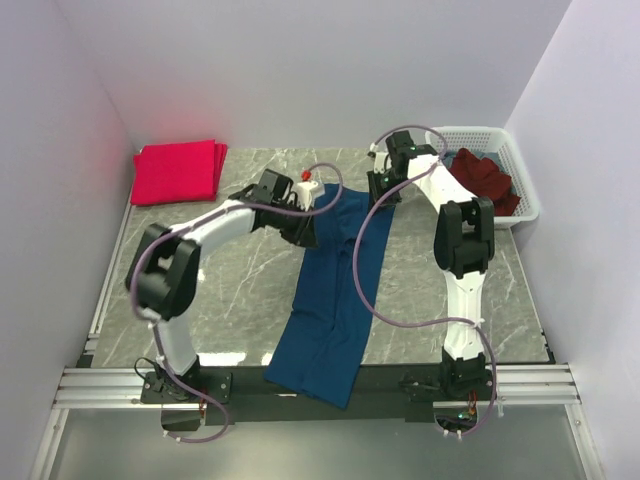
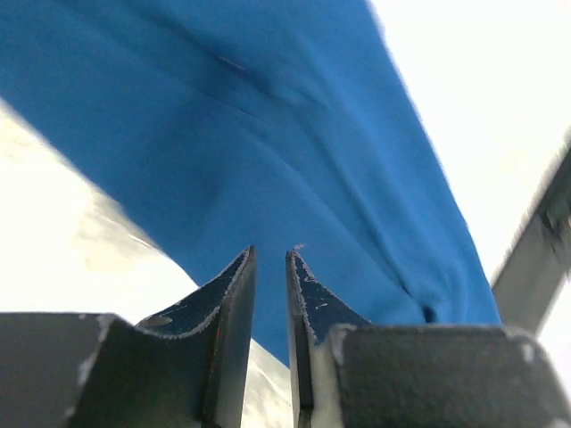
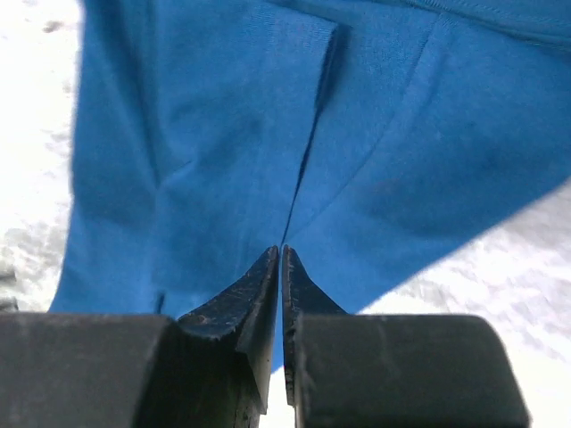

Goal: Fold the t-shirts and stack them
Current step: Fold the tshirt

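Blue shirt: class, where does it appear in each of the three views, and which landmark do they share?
Top external: the blue shirt runs as a strip from centre down past the near edge.
Left wrist: it fills the upper middle, beyond the left gripper.
Right wrist: it fills most of the picture, beyond the right gripper.
Shared landmark: the marble table.

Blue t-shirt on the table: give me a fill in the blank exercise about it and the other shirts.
1. The blue t-shirt lies with its far end below the left gripper and the ____ gripper.
2. The folded red t-shirts lie in the far ____ corner of the table.
3. The maroon t-shirt lies in the white ____.
Missing words: right, left, basket.
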